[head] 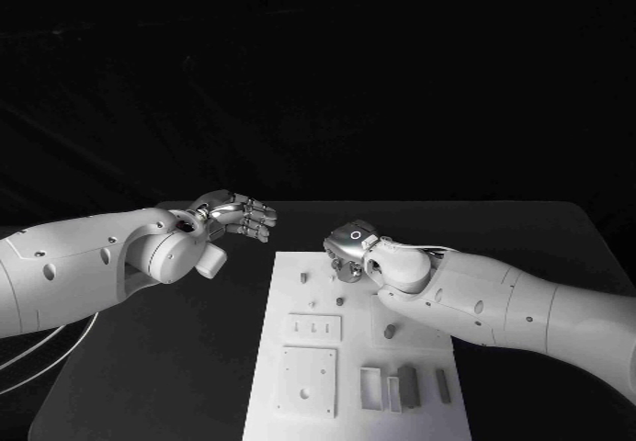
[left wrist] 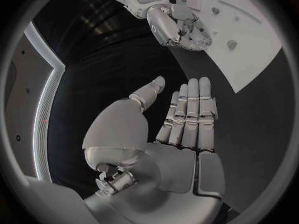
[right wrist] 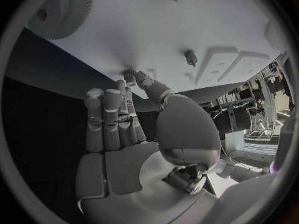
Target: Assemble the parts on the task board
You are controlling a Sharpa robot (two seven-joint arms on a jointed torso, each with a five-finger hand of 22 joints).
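Task board (head: 299, 276) waits white in the middle of the black table (head: 530, 239), with our right hand at work on its far end.
We go from the board down: its near half carries two square plates (head: 308, 381) and a row of upright blocks (head: 404, 386), its far half a few small pegs (right wrist: 191, 57). Our right hand (head: 351, 253) hangs over the far edge, thumb and one finger opening around a small knurled part (right wrist: 129, 75) at the board's rim; we cannot tell whether it is truly pinched. We judge the step calls for a firm, square pinch before any lift. Our left hand (left wrist: 181, 124) hovers off the board's left side, fingers straight and together, holding nothing.
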